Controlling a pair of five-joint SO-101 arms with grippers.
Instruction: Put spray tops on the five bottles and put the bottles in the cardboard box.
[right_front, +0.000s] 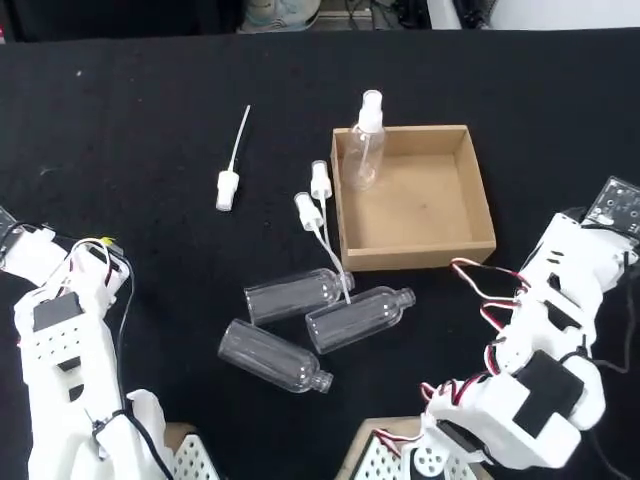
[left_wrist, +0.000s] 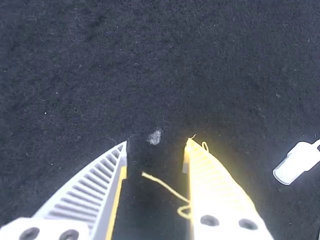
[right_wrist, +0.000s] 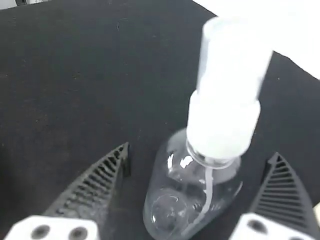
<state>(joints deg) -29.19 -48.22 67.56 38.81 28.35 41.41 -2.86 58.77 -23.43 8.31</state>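
Note:
The cardboard box (right_front: 478, 190) sits right of centre. A capped bottle (right_front: 365, 150) stands in its far left corner. Three clear bottles lie uncapped on the black cloth in front of the box (right_front: 295, 295) (right_front: 358, 318) (right_front: 272, 356). Two spray tops (right_front: 320, 180) (right_front: 308, 211) lie by the box's left wall, and a third (right_front: 228, 188) lies further left. My right gripper (right_wrist: 200, 150) is open, with a capped bottle (right_wrist: 220, 125) upright between its spread fingers. My left gripper (left_wrist: 156, 142) is open over bare cloth, and a spray top (left_wrist: 297, 162) lies off to one side.
My left arm (right_front: 60, 370) is at the near left of the table and my right arm (right_front: 550, 370) at the near right. Black cloth (right_front: 150, 120) covers the table. A bit of white lint (left_wrist: 155, 136) lies on it by the left fingertips.

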